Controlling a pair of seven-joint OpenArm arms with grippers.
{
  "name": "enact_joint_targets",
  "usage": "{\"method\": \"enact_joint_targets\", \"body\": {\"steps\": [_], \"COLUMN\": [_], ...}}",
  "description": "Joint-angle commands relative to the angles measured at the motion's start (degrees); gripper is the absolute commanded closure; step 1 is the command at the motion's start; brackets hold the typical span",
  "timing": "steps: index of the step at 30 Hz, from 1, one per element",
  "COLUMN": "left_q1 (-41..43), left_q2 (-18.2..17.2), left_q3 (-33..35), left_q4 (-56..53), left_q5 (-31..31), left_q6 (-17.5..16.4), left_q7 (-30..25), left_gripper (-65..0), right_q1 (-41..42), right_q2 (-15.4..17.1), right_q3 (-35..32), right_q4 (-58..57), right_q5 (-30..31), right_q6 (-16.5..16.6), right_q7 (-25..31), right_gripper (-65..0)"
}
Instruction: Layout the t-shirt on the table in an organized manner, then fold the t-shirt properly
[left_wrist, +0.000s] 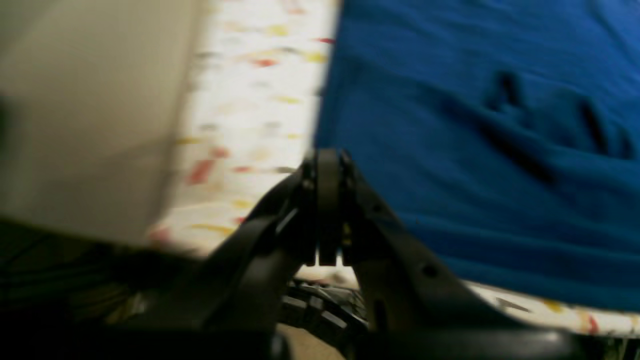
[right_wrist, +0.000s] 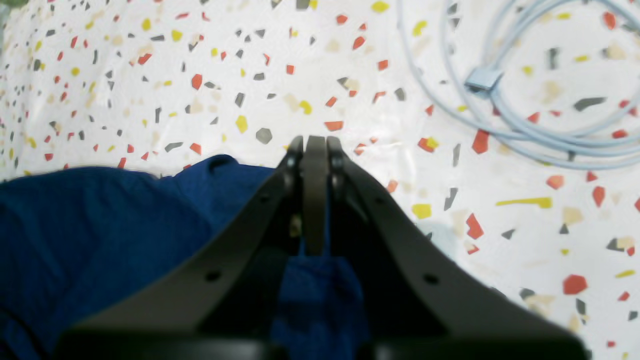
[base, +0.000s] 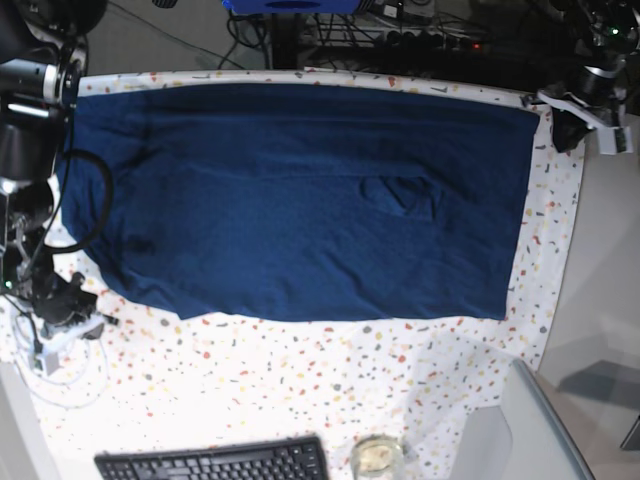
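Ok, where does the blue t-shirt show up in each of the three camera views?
Left wrist: the t-shirt fills the right half, its straight edge running down the middle.
Right wrist: it sits at lower left, partly behind the closed jaws.
Base: it lies spread flat across the upper middle.
Shared landmark: the speckled table cloth beside the shirt in every view.

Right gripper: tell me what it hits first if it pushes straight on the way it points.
Probably bare table. The shut right gripper has its tip just past the t-shirt edge, pointing over speckled cloth; the cable lies off to one side. Depth is unclear.
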Motion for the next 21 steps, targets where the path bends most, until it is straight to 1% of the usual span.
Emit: {"method": "enact_joint_targets", "body": {"steps": [1, 5, 7, 8, 11, 13, 16, 18, 21], "left_q1": [0.2, 0.3, 0.4, 0.4, 0.4, 0.5, 0.5, 0.5, 0.2], "left_q2": [-0.6, -0.6, -0.6, -0.5, -0.5, -0.5, -0.5, -0.2, 0.5], "left_q3": [-1.3, -4.5, -5.8, -6.2, -7.0, -7.1, -7.1, -7.0, -7.0], "left_q4": [0.7, 0.7, 0.7, 0.6, 0.6, 0.6, 0.6, 0.6, 0.8], "left_q5": [-0.9, -0.9, -0.9, -0.9, -1.0, -1.0, -1.0, -1.0, -1.0], "left_q6": [-0.4, -0.4, -0.4, -0.4, -0.4, -0.4, -0.4, -0.4, -0.4], "left_q7": [-1.4, -1.4, -1.1, -1.1, -1.1, -1.1, -1.1, -1.1, -1.1], "left_gripper": [0.0, 0.0, 0.0, 0.0, 0.0, 0.0, 0.0, 0.0, 0.0], "right_q1": [2.6, 6.0, 7.9, 9.0, 11.4, 12.1, 12.1, 12.1, 12.0], "right_q2": [0.9, 0.9, 0.9, 0.9, 0.9, 0.9, 0.9, 0.9, 0.9], "right_q3": [0.2, 0.2, 0.2, 0.2, 0.1, 0.1, 0.1, 0.1, 0.1], "right_q4": [-0.5, -6.2, -10.3, -12.5, -18.0, -19.5, -19.7, -20.1, -20.1], "right_q5": [0.4, 0.4, 0.4, 0.4, 0.4, 0.4, 0.4, 0.4, 0.4], "right_q6": [0.3, 0.3, 0.3, 0.2, 0.1, 0.1, 0.1, 0.1, 0.1], "right_q7": [1.2, 2.0, 4.4, 5.6, 8.5, 8.7, 8.9, 9.0, 9.1], "right_gripper": [-0.2, -0.3, -0.6, -2.1, -9.8, -16.8, -25.5, -29.3, -30.9]}}
